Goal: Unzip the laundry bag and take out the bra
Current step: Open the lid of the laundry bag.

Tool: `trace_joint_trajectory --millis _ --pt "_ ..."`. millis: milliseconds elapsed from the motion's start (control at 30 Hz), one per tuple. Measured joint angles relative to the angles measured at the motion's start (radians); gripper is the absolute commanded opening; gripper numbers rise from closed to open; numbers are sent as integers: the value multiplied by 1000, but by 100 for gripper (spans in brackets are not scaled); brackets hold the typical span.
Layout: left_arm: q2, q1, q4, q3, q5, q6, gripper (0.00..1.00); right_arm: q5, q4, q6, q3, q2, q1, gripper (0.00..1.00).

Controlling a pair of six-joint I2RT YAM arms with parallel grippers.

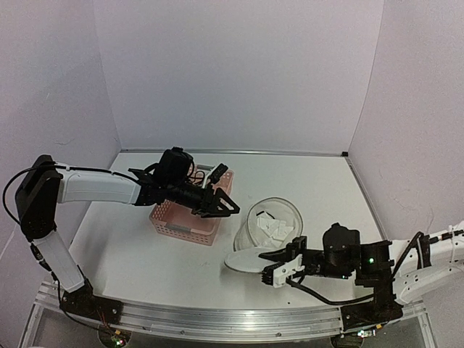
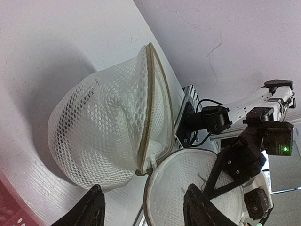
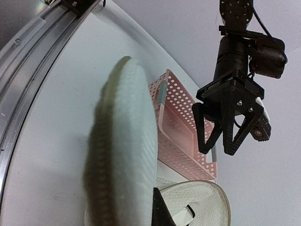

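The white mesh laundry bag [image 1: 273, 220] stands unzipped right of centre, its round end flap [image 1: 245, 259] held up off the table. White fabric with dark trim, the bra [image 1: 274, 229], lies inside the open bag and also shows in the right wrist view [image 3: 184, 215]. My right gripper [image 1: 280, 269] is shut on the flap's near edge; one black finger [image 3: 161, 207] presses the blurred flap [image 3: 131, 155]. My left gripper [image 1: 221, 205] is open and empty, above the table left of the bag [image 2: 103, 127], with the flap [image 2: 188, 188] below it.
A pink slotted basket [image 1: 185, 222] sits under the left arm, just left of the bag, and shows in the right wrist view [image 3: 181, 136]. The metal rail [image 1: 217, 319] runs along the near table edge. White walls close in the back and sides.
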Motion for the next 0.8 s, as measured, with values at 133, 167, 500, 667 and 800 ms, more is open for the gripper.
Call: trace_joint_trajectory --millis 133,167,500,667,800 --pt "-1 0 -7 -5 -3 2 57 85 -23 -71 18 23 54 27" --pt "-1 0 -7 -5 -3 2 57 98 -31 -78 26 27 63 31" --pt "-2 0 -8 -5 -2 3 58 196 -248 -29 124 30 163 49" --pt "-2 0 -9 -2 -2 3 58 208 -418 64 159 -11 191 51" --pt "5 -2 -16 12 -2 2 58 205 -539 150 177 -77 198 52"
